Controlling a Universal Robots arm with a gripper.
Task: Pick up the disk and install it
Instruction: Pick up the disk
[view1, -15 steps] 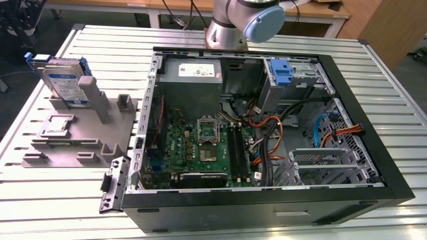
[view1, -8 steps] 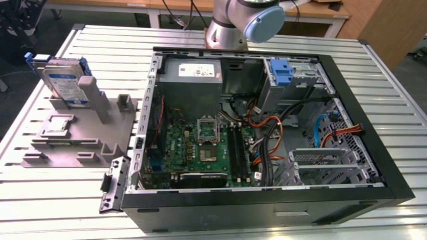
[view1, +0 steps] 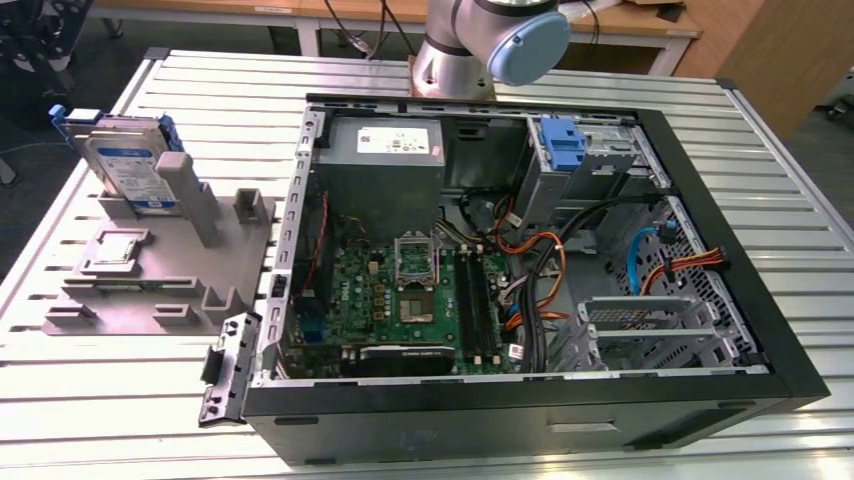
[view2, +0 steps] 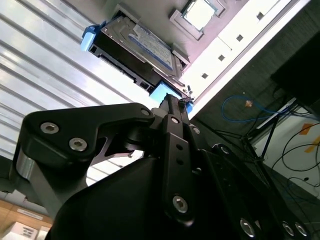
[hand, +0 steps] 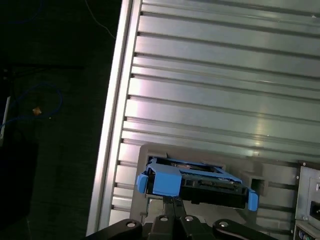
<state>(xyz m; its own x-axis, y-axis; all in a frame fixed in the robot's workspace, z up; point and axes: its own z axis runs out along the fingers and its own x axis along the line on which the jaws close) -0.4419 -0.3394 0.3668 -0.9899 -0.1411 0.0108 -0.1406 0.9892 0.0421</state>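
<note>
Silver metal disk (view1: 127, 165) stands on edge in grey holder (view1: 147, 270), just ahead of the gripper (hand: 172, 200), jaws apparently together, empty. Likely rigid, heavyish, shock-sensitive; grip across blue side rails (hand: 162, 182).

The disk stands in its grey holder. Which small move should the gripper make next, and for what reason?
Probably a short approach straight toward the disk. It stands on edge in the grey holder on the exterior view's left, not yet lifted, and in both wrist views the gripper points at its blue rail but seems apart from it.
</note>
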